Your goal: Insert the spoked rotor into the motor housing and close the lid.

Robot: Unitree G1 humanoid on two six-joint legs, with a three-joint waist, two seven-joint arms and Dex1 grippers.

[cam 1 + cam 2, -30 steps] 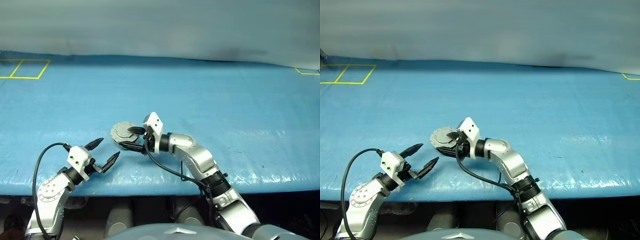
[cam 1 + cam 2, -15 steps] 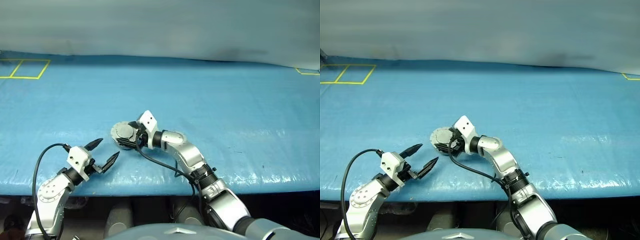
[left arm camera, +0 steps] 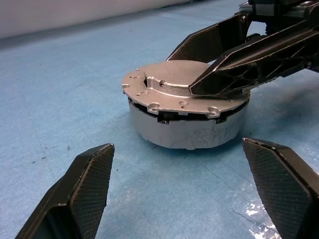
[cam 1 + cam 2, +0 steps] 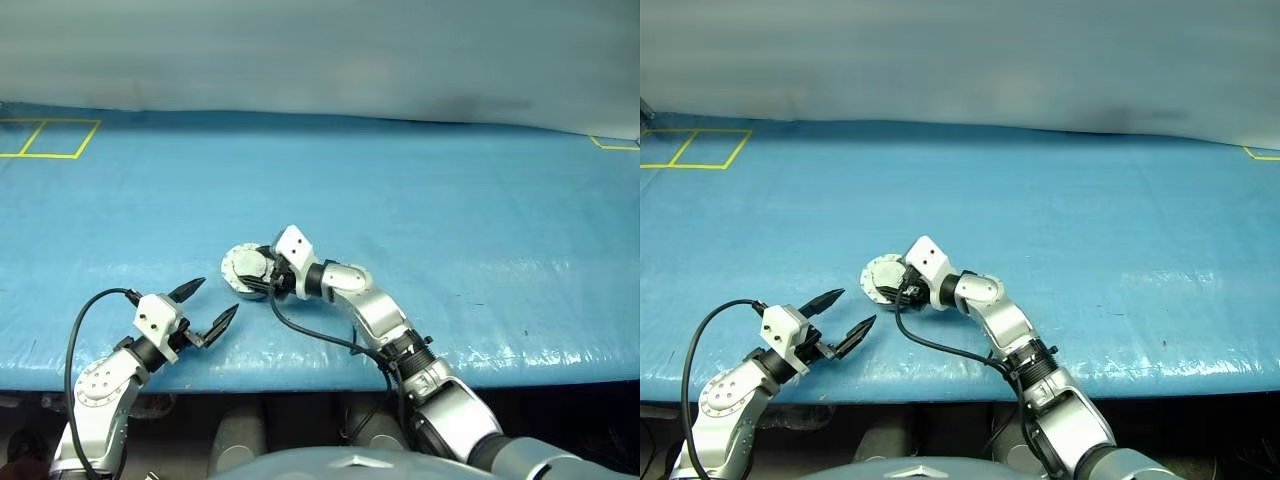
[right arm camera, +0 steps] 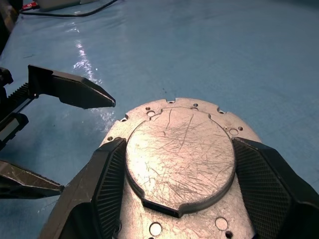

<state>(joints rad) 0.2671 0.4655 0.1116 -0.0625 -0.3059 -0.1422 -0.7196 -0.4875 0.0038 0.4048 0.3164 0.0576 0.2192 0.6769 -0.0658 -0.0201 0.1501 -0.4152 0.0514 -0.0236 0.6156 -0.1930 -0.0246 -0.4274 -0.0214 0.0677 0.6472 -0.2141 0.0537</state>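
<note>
Nearest to us, our left tool (image 4: 205, 306) hovers just above the front of the blue-covered bench (image 4: 480, 220), its two black fingers spread wide and holding nothing, pointed at the work a little way ahead.

Just beyond it sits the one round silver-grey metal motor housing (image 3: 187, 130), flat on the bench cover near the front edge, left of centre. Its thin round silvery lid (image 5: 182, 159), with small holes and a notched edge, lies down on top of it; from the left wrist view we still see a narrow dark gap under the rim on the near side, so we judge it lowered but perhaps not fully seated. Our right tool (image 4: 262, 279) is over the lid, one finger on either side of its raised centre disc, spread part way; we cannot tell whether it is pressing or gripping.

We judge the task close to done: with the lid down the spoked rotor is presumably inside. What seems left is a last press and drawing the arm away.

We count one housing, one lid, two tools. Farther back lie yellow tape marks (image 4: 50, 138).
</note>
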